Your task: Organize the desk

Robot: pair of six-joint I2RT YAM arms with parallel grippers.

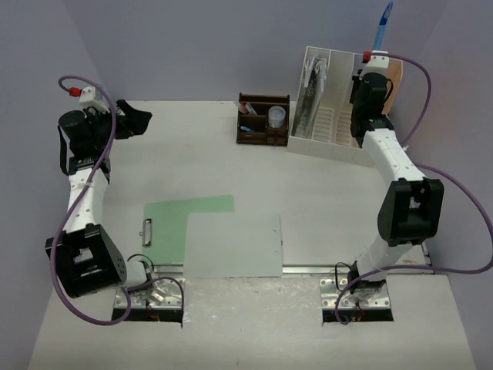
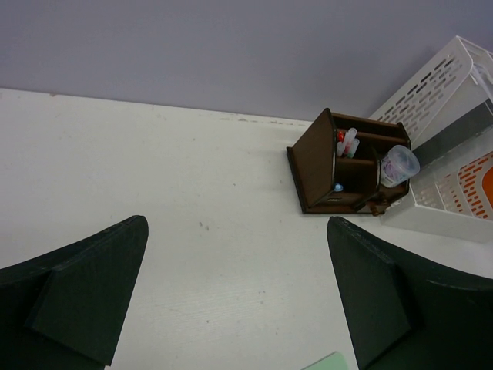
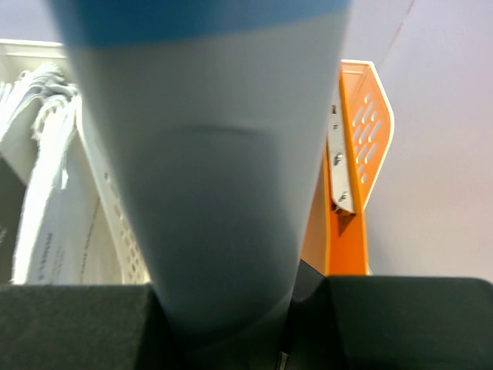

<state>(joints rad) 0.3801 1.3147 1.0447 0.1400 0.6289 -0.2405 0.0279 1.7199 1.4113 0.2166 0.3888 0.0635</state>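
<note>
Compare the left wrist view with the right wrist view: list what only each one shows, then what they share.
Left wrist only: the open left end effector over bare desk, the brown pen organizer with a clear cup in it, and a green sheet corner.
Right wrist only: the right end effector shut on a blue-and-white tube-shaped item that fills most of the frame, and papers standing in a slot.
Both: the white file rack with its orange panel.
</note>
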